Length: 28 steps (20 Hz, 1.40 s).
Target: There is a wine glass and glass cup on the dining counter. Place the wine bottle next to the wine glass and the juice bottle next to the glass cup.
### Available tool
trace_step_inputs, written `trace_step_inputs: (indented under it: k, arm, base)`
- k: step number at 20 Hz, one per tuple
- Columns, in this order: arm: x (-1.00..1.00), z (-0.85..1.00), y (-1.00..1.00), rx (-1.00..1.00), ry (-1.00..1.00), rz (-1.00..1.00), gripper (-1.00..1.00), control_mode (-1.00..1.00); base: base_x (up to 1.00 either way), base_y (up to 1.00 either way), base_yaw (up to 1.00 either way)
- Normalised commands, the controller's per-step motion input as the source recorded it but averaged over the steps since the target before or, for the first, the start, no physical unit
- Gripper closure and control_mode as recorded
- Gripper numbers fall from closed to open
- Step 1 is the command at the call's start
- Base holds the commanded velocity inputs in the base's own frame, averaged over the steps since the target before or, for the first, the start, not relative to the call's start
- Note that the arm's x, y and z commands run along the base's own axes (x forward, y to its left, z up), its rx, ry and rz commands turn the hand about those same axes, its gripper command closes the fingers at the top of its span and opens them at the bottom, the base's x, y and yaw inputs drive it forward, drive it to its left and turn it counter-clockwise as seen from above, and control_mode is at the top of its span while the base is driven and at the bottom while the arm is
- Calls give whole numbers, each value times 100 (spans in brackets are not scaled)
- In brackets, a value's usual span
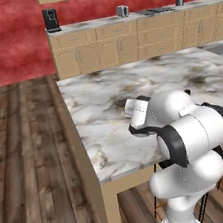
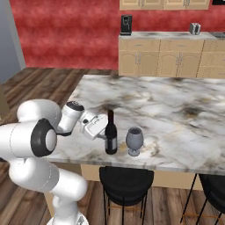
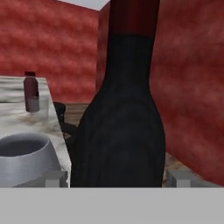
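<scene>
I see the wine bottle (image 2: 110, 134) standing upright on the dining counter (image 2: 176, 110), close to its near edge, with the wine glass (image 2: 134, 141) just beside it. The bottle is slim and black, with a long narrow neck, a dark red top and a pale grey label low on its body. In the hand view the wine bottle (image 3: 120, 131) fills the middle: matte black, swelling from the neck into a rounded shoulder, the red band at the top of the neck.

The gripper (image 2: 104, 127) reaches in sideways at bottle height. Its fingers (image 3: 178, 178) show as small grey tips on either side of the bottle's body; the jaws stand apart around it, and I cannot tell whether they press on it or merely bracket it.

The wine glass (image 3: 26, 155) is clear and greyish, with a rounded bowl on a thin stem and a flat foot, shorter than the bottle. Far along the marble, the juice bottle (image 3: 30, 92) is stubby and dark maroon, with the small glass cup (image 3: 43, 108) just beside it.

The counter top is white-grey veined marble, glossy, with dark smudged patches. A black stool (image 2: 126, 180) with a round seat sits under its edge.
</scene>
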Motion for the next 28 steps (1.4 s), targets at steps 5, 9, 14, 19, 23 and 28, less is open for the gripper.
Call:
trace_step_inputs:
  k: [5,9,14,19,23,28]
  arm:
    - [23,-34,0,0,-11,0,100,-100]
    - [20,-34,0,0,-9,0,100,-100]
    - [22,-35,0,0,-5,0,100,-100]
    - [22,-35,0,-3,-1,0,100,-100]
    - [23,-34,0,-7,-5,0,100,-100]
    - [21,-30,0,-9,-9,0,100,-100]
  base:
    - [0,0,0]
    - [0,0,0]
    - [0,0,0]
    - [0,0,0]
    - [0,0,0]
    - [0,0,0]
